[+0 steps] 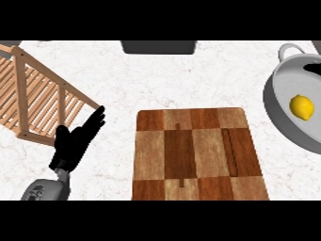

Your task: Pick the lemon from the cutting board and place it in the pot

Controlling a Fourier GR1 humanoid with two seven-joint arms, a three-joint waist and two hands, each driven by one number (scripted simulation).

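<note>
1. The lemon (301, 107) lies inside the pot (281, 120), on its pale grey floor near the middle, clear of the wall.
2. The pot sits on the counter (190, 80) at the right edge of the head view, partly cut off by it. A loop handle shows at its top rim, and the right hand's dark fingertips show over its upper right part.
3. The cutting board (197, 155), a chequered wooden slab, lies in the middle of the counter just left of the pot, with nothing on it.
4. The left hand (76, 141) shows at lower left, open, fingers straight and pointing up and to the right, holding nothing. It is left of the cutting board and apart from it.
5. A wooden slatted rack (24, 89) stands at upper left, its near corner just beside the left hand's fingertips.
6. A dark rectangular object (158, 46) sits at the top edge.
7. The right hand shows only its fingertips, at the right edge, over the pot.
</note>
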